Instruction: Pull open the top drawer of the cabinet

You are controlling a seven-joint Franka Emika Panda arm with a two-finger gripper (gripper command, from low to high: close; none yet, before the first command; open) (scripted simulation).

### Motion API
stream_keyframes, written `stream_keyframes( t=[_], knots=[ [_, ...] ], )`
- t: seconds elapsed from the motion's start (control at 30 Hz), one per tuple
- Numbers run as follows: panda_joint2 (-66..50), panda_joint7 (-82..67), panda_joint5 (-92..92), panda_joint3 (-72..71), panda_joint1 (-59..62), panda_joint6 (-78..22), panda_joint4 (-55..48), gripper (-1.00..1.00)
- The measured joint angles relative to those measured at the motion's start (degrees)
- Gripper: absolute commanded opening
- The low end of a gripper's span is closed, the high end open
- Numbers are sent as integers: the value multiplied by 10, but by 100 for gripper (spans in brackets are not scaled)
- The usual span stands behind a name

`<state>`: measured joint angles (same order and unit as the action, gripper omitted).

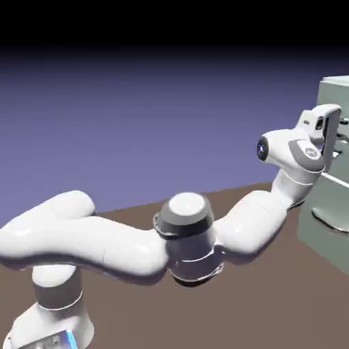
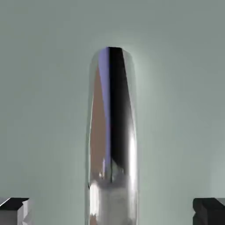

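In the exterior view, the part nearest to the camera is the white arm (image 1: 102, 238). It rises from about 7 o'clock of the picture, bends at a grey-capped joint near the middle, and stretches toward 2 o'clock. At its end the hand meets the front of the cabinet (image 1: 334, 184), which stands at the edge at 3 o'clock, pale grey-green, and is cut by the picture border. The gripper (image 1: 339, 140) is pressed close to the top drawer (image 1: 335, 95), at the place where the upper panel ends. The fingertips are hidden by the hand itself and by the picture edge, so this view does not show how the jaws stand. Lower, at about 4 o'clock, a curved bar handle (image 1: 328, 223) of the panel below is visible, well under the hand. The brown table (image 1: 136, 211) runs behind the arm.

In the hand view, the nearest things are the two dark grey fingertips (image 2: 15, 211), one at 7 o'clock and one at 5 o'clock, at the bottom edge. Between them stands the drawer handle (image 2: 112, 140), a shiny metal bar, running from well above the center down to 6 o'clock. It lies in the middle of the gap, but a clear space remains on each side, so the fingers are apart from it and do not grip it. The jaws are partly apart, around the bar. Behind the bar, the flat pale panel of the drawer fills all the rest of the picture.
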<state>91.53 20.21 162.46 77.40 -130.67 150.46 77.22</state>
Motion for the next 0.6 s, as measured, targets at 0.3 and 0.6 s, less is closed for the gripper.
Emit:
stream_keyframes(
  t=[0.3,0.6],
  knots=[
    [13,27,10,-2,112,-73,187,-100],
    [25,47,8,-6,232,-140,374,-100]
  ],
)
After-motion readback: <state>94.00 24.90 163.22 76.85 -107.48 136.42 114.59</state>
